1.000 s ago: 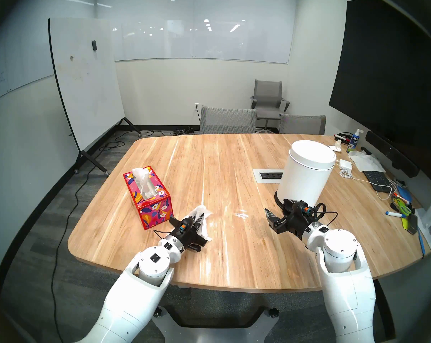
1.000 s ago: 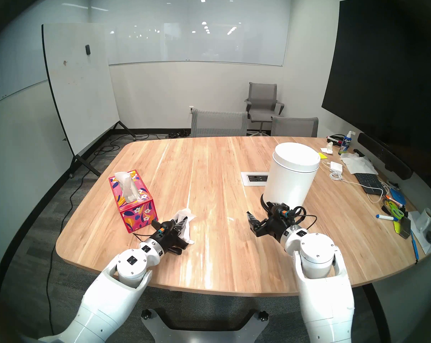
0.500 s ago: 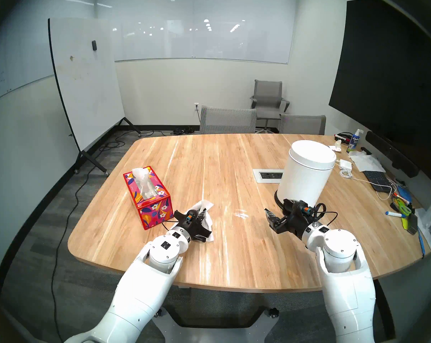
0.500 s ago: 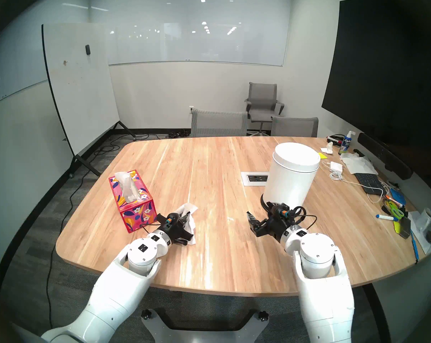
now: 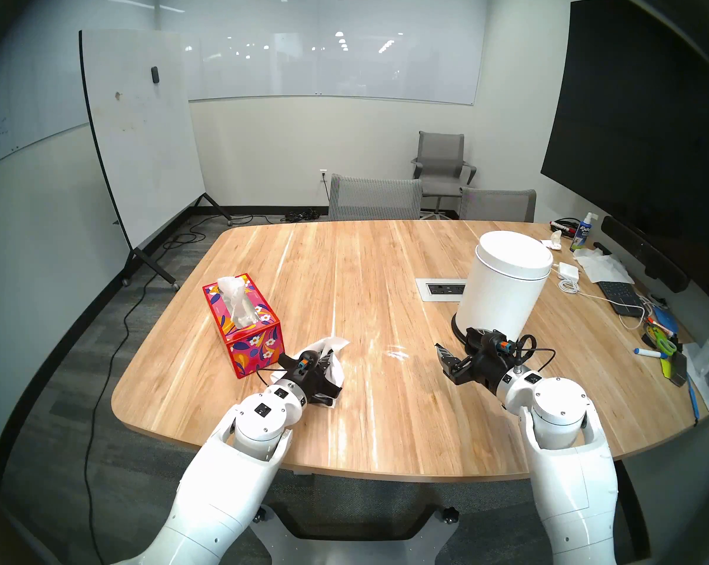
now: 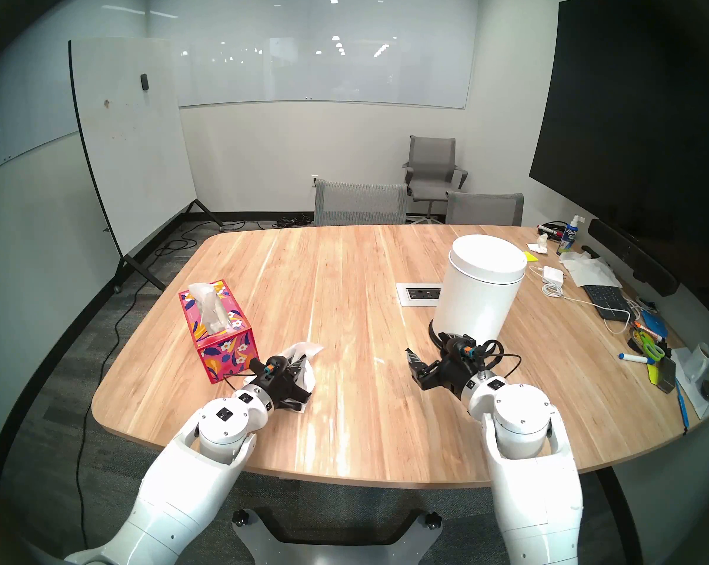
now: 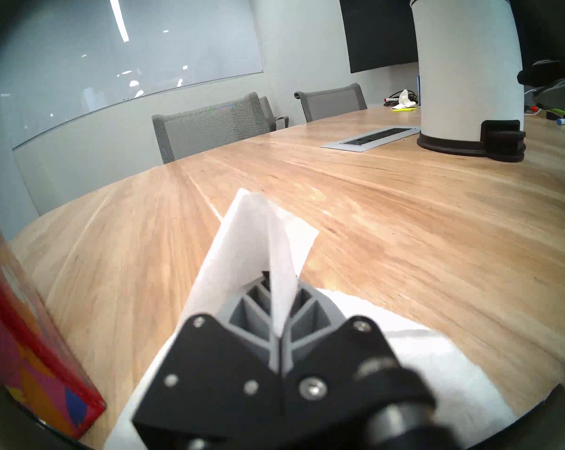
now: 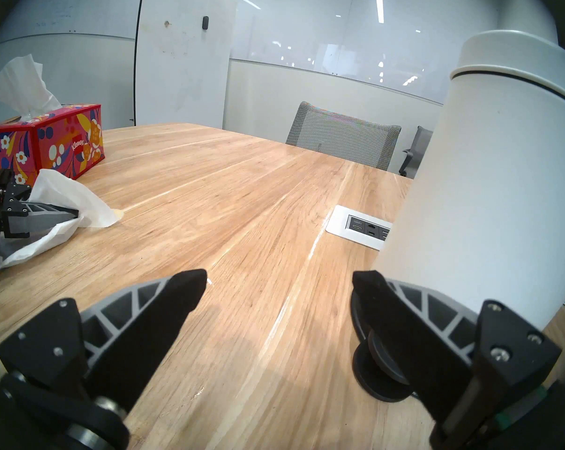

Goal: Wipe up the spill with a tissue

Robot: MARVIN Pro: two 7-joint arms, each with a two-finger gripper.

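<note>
Wood-grain table (image 5: 385,429) carried the spill (image 5: 397,353), glossy, mid-table toward the near edge. Left end effector (image 5: 331,353) was clamped on the tissue (image 5: 336,343), limp, light and tear-prone, best pinched mid-sheet; right end effector (image 8: 279,285) gaped empty.

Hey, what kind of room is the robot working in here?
Most likely an office meeting room: a large wooden conference table with a built-in power outlet panel, mesh office chairs around it, and a rolling whiteboard.

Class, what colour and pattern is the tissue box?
Red tissue box with a bright flower pattern; clearest in the right wrist view.
</note>
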